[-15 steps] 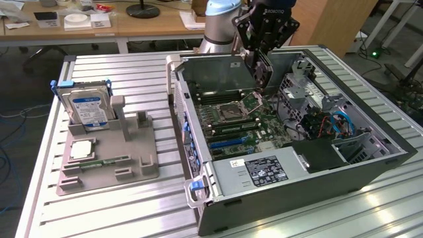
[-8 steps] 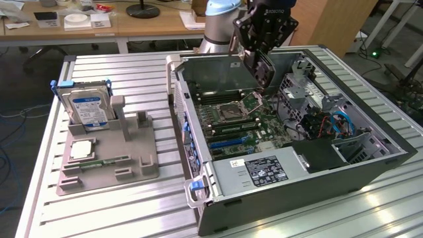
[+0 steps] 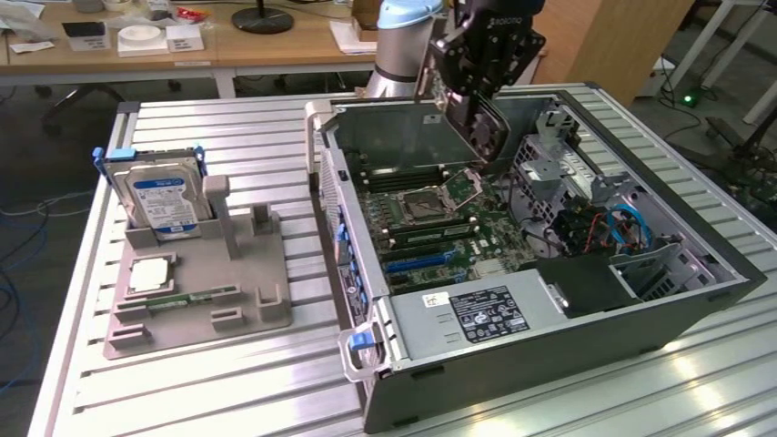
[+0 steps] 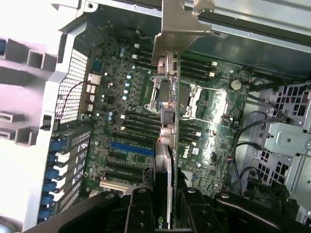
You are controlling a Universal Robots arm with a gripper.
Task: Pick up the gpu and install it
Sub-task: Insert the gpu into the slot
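My gripper (image 3: 471, 91) hangs over the open computer case (image 3: 680, 309), shut on the gpu (image 3: 481, 127). The card is a thin dark board held on edge, pointing down above the motherboard (image 3: 431, 228) near the CPU socket. In the wrist view the gpu (image 4: 168, 145) shows edge-on between my black fingers (image 4: 140, 208), and its silvery metal bracket (image 4: 180, 29) is at the end far from them. The card hangs in the air, apart from the board below. A blue slot (image 4: 131, 148) lies on the motherboard beside the card's line.
A grey fixture (image 3: 200, 305) at the exterior view's left holds a silver hard drive (image 3: 158, 196) with a blue label, a CPU (image 3: 152, 273) and a memory stick (image 3: 195, 296). Inside the case are a power supply (image 3: 486, 314), drive cages (image 3: 570, 164) and cables (image 3: 620, 228).
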